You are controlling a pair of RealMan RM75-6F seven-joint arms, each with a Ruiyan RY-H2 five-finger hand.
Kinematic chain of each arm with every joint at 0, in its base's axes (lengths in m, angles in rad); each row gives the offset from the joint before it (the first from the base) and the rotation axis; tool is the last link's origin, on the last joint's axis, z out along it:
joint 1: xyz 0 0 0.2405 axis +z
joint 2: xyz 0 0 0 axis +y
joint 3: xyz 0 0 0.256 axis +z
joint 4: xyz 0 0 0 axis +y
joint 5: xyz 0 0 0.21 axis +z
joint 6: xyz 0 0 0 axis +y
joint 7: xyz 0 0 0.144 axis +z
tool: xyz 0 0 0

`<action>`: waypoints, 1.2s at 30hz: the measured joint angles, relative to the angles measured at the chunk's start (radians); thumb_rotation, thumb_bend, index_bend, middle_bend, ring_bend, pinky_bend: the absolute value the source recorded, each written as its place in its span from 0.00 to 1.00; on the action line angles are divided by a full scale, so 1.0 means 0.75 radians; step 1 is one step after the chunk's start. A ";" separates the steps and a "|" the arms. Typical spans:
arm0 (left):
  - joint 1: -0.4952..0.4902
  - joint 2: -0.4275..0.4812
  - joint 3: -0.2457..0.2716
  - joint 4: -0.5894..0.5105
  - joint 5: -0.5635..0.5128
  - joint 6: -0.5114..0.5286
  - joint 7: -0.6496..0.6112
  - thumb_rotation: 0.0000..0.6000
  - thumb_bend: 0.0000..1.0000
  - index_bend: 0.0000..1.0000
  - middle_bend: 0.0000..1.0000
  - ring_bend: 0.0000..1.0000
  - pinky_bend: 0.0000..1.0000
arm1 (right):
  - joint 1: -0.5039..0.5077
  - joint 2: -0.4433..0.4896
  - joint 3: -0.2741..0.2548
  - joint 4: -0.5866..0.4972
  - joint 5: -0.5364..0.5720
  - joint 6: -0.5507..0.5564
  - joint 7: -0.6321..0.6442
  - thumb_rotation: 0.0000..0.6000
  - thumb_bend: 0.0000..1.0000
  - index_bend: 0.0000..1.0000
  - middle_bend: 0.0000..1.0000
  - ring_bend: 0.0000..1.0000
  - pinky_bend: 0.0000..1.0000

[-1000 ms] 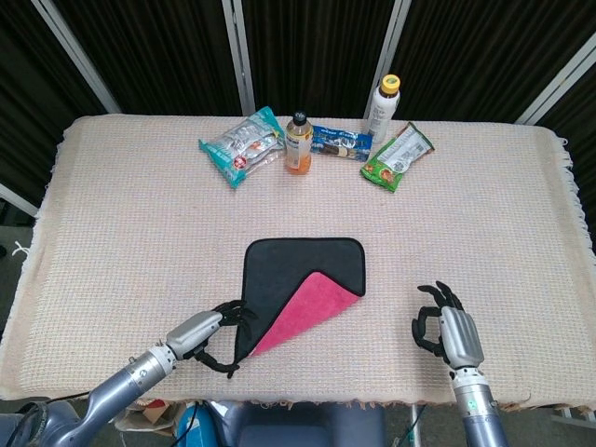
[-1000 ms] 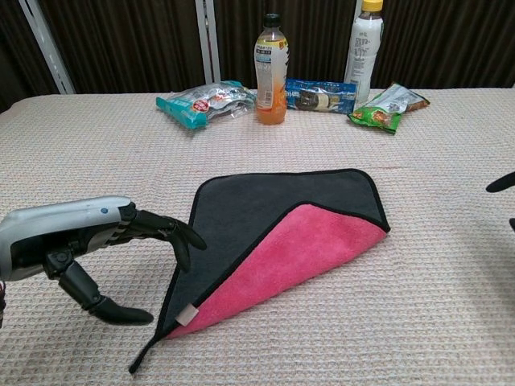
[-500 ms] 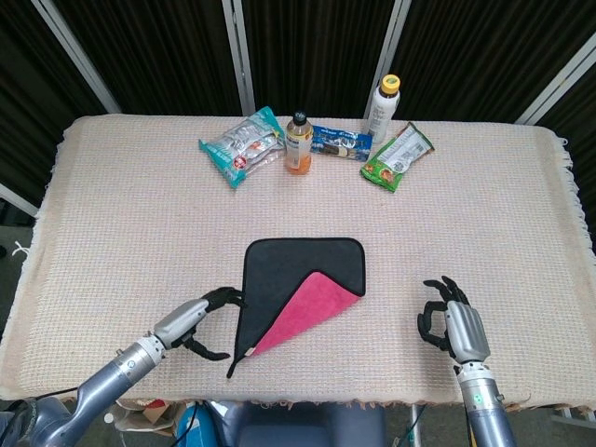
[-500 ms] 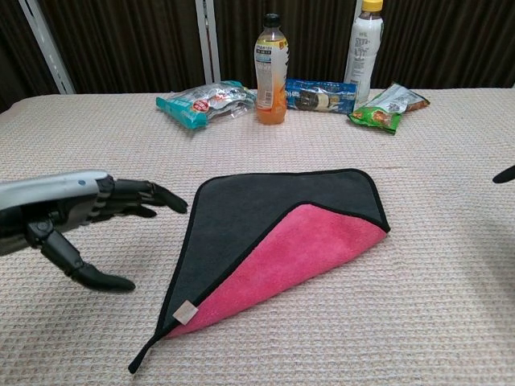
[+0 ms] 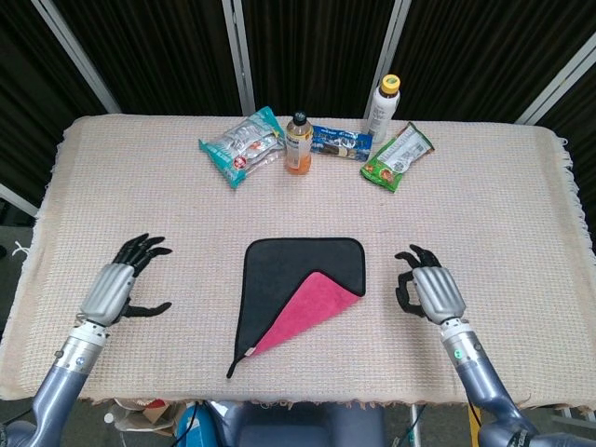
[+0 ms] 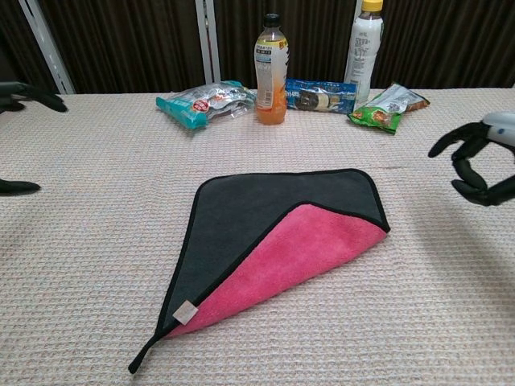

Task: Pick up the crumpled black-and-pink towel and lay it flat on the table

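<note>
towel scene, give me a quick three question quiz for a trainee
1. True or false: the left hand is holding the towel.
2. Which colour shows on the towel's folded-over corner? A) pink B) green C) white
3. Fill in: the orange bottle stands at the ___ edge of the table, seen from the robot.

Key: 1 false, both it and the right hand hover beside the towel with fingers apart. 2 A. 3 far.
</note>
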State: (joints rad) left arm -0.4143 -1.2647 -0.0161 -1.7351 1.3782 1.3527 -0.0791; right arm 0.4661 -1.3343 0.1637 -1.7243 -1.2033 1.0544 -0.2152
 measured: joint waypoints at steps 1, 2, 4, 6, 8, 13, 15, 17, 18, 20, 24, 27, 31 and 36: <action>0.010 0.019 -0.009 -0.013 -0.020 0.011 0.035 1.00 0.15 0.18 0.09 0.00 0.00 | 0.034 -0.006 0.009 0.012 0.012 -0.035 -0.042 1.00 0.62 0.37 0.22 0.08 0.09; 0.020 0.038 -0.018 -0.029 -0.040 0.022 0.065 1.00 0.15 0.18 0.09 0.00 0.00 | 0.059 -0.012 0.016 0.021 0.022 -0.058 -0.073 1.00 0.62 0.37 0.22 0.08 0.09; 0.039 0.073 -0.043 -0.065 -0.073 0.055 0.118 1.00 0.15 0.18 0.09 0.00 0.00 | 0.108 -0.030 0.028 0.040 0.043 -0.103 -0.129 1.00 0.62 0.37 0.22 0.08 0.09; 0.054 0.087 -0.063 -0.085 -0.089 0.083 0.148 1.00 0.15 0.18 0.09 0.00 0.00 | 0.161 -0.057 0.040 0.064 0.074 -0.155 -0.186 1.00 0.62 0.37 0.22 0.08 0.09; 0.068 0.095 -0.084 -0.096 -0.101 0.107 0.169 1.00 0.15 0.18 0.09 0.00 0.00 | 0.211 -0.087 0.051 0.091 0.110 -0.203 -0.226 1.00 0.62 0.38 0.22 0.08 0.09; 0.083 0.107 -0.108 -0.097 -0.131 0.105 0.166 1.00 0.15 0.18 0.09 0.00 0.00 | 0.311 -0.172 0.057 0.178 0.144 -0.278 -0.290 1.00 0.62 0.38 0.22 0.08 0.09; 0.085 0.111 -0.111 -0.096 -0.136 0.096 0.161 1.00 0.15 0.17 0.09 0.00 0.00 | 0.329 -0.203 0.050 0.214 0.130 -0.293 -0.296 1.00 0.62 0.38 0.22 0.08 0.09; 0.088 0.115 -0.115 -0.094 -0.141 0.085 0.157 1.00 0.15 0.17 0.09 0.00 0.00 | 0.347 -0.234 0.040 0.246 0.109 -0.309 -0.288 1.00 0.61 0.34 0.22 0.08 0.09; 0.089 0.115 -0.116 -0.091 -0.143 0.078 0.156 1.00 0.15 0.17 0.09 0.00 0.00 | 0.355 -0.242 0.035 0.257 0.101 -0.318 -0.281 1.00 0.59 0.31 0.22 0.08 0.08; 0.093 0.118 -0.114 -0.096 -0.141 0.073 0.157 1.00 0.15 0.17 0.09 0.00 0.00 | 0.374 -0.252 0.024 0.276 0.087 -0.338 -0.273 1.00 0.46 0.17 0.22 0.07 0.07; 0.099 0.122 -0.116 -0.104 -0.131 0.062 0.157 1.00 0.15 0.16 0.09 0.00 0.00 | 0.395 -0.263 0.017 0.289 0.090 -0.341 -0.282 1.00 0.27 0.00 0.14 0.02 0.05; 0.104 0.120 -0.121 -0.103 -0.125 0.063 0.153 1.00 0.15 0.15 0.09 0.00 0.00 | 0.403 -0.265 0.024 0.284 0.117 -0.324 -0.308 1.00 0.23 0.00 0.05 0.00 0.04; 0.110 0.121 -0.130 -0.106 -0.124 0.056 0.135 1.00 0.15 0.13 0.09 0.00 0.00 | 0.412 -0.265 0.048 0.263 0.154 -0.255 -0.369 1.00 0.16 0.00 0.00 0.00 0.02; 0.115 0.126 -0.136 -0.110 -0.117 0.046 0.123 1.00 0.15 0.12 0.09 0.00 0.00 | 0.421 -0.249 0.071 0.212 0.211 -0.179 -0.459 1.00 0.14 0.00 0.00 0.00 0.02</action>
State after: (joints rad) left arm -0.3278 -1.1703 -0.1185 -1.8175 1.2901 1.3873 0.0130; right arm 0.7818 -1.5209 0.2170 -1.5652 -1.0449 0.9203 -0.5596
